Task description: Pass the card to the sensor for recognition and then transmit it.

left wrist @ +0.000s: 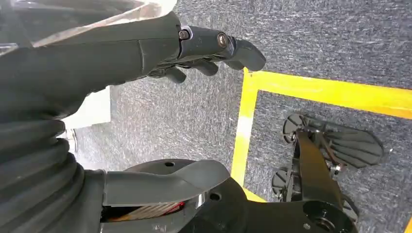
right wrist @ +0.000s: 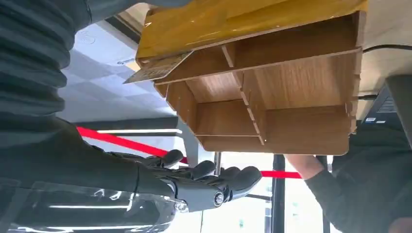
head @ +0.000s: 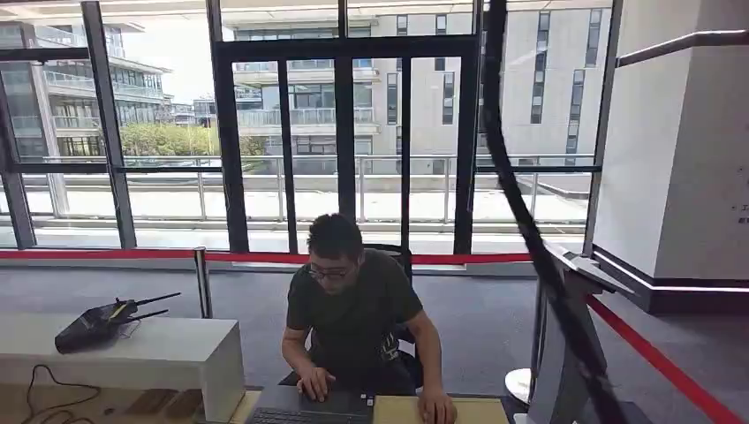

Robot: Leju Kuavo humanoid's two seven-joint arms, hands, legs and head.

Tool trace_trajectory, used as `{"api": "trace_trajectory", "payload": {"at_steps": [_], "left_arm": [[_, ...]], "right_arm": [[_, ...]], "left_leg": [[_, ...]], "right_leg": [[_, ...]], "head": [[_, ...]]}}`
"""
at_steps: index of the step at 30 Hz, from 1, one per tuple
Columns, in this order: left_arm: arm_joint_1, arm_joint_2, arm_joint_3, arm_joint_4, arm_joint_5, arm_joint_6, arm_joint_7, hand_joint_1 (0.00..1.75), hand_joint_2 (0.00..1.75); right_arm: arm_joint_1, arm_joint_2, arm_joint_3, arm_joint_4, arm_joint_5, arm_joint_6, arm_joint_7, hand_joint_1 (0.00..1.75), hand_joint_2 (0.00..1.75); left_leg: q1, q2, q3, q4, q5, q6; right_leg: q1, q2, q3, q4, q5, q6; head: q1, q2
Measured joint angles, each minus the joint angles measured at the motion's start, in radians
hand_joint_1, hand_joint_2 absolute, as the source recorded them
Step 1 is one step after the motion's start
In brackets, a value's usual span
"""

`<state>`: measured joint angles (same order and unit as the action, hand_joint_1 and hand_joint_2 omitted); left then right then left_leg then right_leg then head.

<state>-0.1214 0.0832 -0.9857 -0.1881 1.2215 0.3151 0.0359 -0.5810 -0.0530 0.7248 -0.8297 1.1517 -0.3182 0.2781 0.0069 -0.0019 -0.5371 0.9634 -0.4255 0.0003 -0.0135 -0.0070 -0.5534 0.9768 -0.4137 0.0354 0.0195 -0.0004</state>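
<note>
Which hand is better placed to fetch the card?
Right, probably. The right hand is open beside the wooden organizer where the card sticks out; the left hand hangs over carpet.

Left hand (left wrist: 194,48) hangs down, fingers extended and apart, holding nothing; right hand (right wrist: 204,182) raised, fingers extended, empty too.

We see the person's (head: 353,318) hands and laptop (head: 309,408) cut off by the head view's lower edge. Beside the wooden organizer (right wrist: 272,97), the card (right wrist: 155,72) shows print too blurred to read, and the right hand's (right wrist: 194,182) thumb is partly in view.
</note>
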Motion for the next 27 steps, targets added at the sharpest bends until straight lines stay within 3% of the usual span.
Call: {"api": "trace_trajectory", "payload": {"at_steps": [14, 15, 16, 17, 27], "left_arm": [[0.000, 0.009, 0.000, 0.000, -0.010, -0.010, 0.002, 0.00, 1.75], [0.000, 0.009, 0.000, 0.000, -0.010, -0.010, 0.002, 0.00, 1.75], [0.000, 0.010, 0.000, 0.000, -0.010, -0.010, 0.002, 0.00, 1.75], [0.000, 0.010, 0.000, 0.000, -0.010, -0.010, 0.002, 0.00, 1.75], [0.000, 0.014, -0.002, 0.000, -0.032, -0.030, 0.002, 0.00, 1.75]], "right_arm": [[0.000, -0.016, 0.000, -0.006, 0.004, 0.000, 0.011, 0.00, 1.75], [0.000, -0.017, 0.000, -0.006, 0.004, 0.000, 0.011, 0.00, 0.00], [0.000, -0.017, 0.000, -0.006, 0.004, 0.000, 0.011, 0.00, 0.00], [0.000, -0.018, 0.000, -0.006, 0.004, 0.000, 0.011, 0.00, 1.75], [0.003, -0.037, -0.001, -0.006, -0.006, -0.013, 0.024, 0.00, 1.75]], "left_leg": [[0.000, 0.000, 0.000, 0.000, 0.000, 0.000], [0.000, 0.000, 0.000, 0.000, 0.000, 0.000], [0.000, 0.000, 0.000, 0.000, 0.000, 0.000], [0.000, 0.000, 0.000, 0.000, 0.000, 0.000], [0.000, 0.000, 0.000, 0.000, 0.000, 0.000]], "right_leg": [[0.000, 0.000, 0.000, 0.000, 0.000, 0.000], [0.000, 0.000, 0.000, 0.000, 0.000, 0.000], [0.000, 0.000, 0.000, 0.000, 0.000, 0.000], [0.000, 0.000, 0.000, 0.000, 0.000, 0.000], [0.000, 0.000, 0.000, 0.000, 0.000, 0.000]], "head": [[0.000, 0.000], [0.000, 0.000], [0.000, 0.000], [0.000, 0.000], [0.000, 0.000]]}}
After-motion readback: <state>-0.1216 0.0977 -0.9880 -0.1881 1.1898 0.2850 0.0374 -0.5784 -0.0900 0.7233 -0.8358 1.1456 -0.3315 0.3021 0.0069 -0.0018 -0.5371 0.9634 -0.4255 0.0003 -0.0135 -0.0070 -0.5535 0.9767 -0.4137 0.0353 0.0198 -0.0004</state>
